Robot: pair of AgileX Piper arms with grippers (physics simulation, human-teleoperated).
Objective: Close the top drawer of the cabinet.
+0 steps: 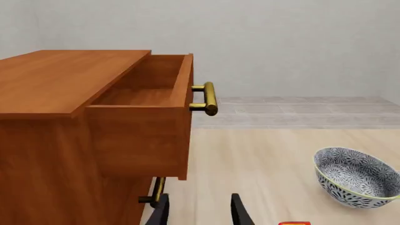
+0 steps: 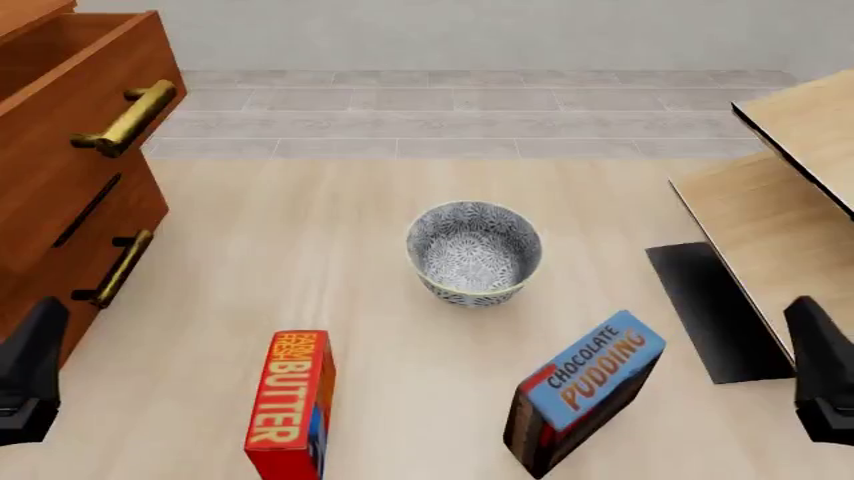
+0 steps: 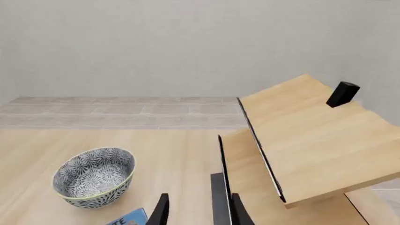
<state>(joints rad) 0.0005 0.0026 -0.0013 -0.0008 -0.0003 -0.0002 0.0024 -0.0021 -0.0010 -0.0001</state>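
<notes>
The cabinet (image 1: 56, 140) is a large reddish-brown chest at the table's left side. Its top drawer (image 1: 147, 136) is pulled well out, empty inside, with a brass bar handle (image 1: 210, 98) on its flat front. In the front view the same drawer (image 2: 74, 140) juts out at the far left with its handle (image 2: 128, 118). My left gripper (image 1: 200, 213) is open, low in front of the cabinet, below the top drawer and touching nothing. My right gripper (image 3: 200, 213) is open too, far off on the right side by the pale furniture.
A patterned bowl (image 2: 474, 250) sits mid-table. A red butter box (image 2: 291, 405) and a blue chocolate pudding box (image 2: 583, 390) stand nearer me. Pale light-wood furniture with black edges (image 2: 787, 190) fills the right. A lower drawer handle (image 1: 156, 191) shows beside the left fingers.
</notes>
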